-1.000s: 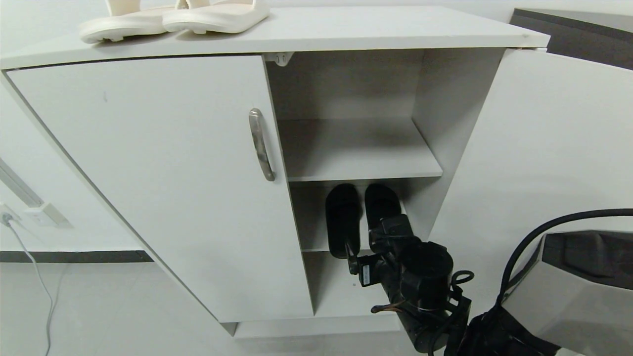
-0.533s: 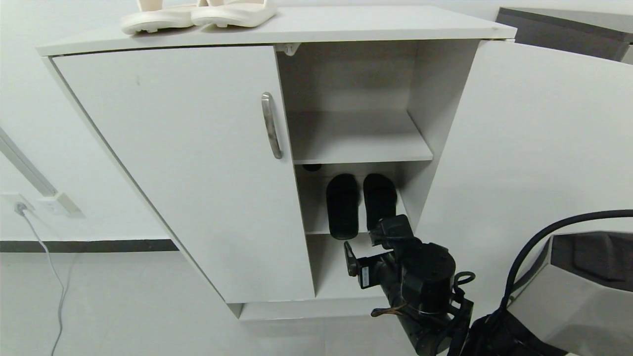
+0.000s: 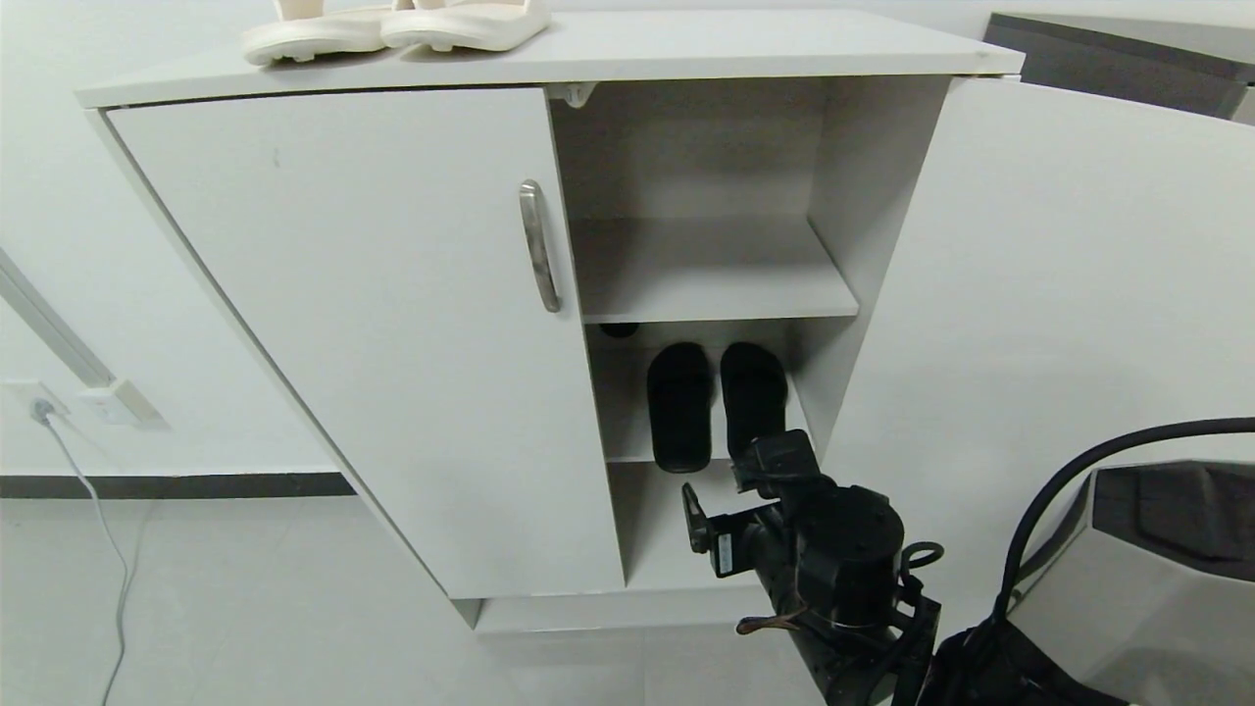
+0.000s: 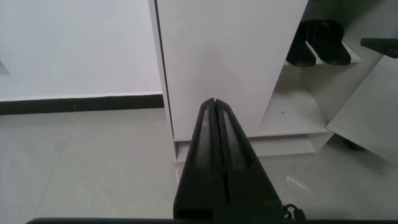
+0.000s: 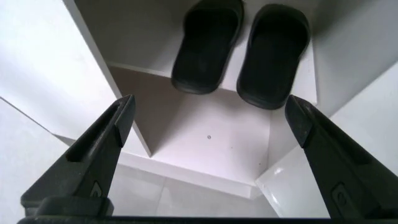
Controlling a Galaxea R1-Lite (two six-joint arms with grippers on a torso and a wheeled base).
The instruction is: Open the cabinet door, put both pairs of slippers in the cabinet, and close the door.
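spread wide and empty, the right gripper [image 3: 733,482] hangs just before the black slippers [image 3: 679,407]; the cream slippers [image 3: 392,27] well above it are probably light, soft foam, best pinched at the strap.

A wall socket [image 3: 37,410] with a grey cable [image 3: 123,588] hanging from it is seen above a black skirting strip [image 3: 176,484] and the pale tiled floor [image 3: 245,628].
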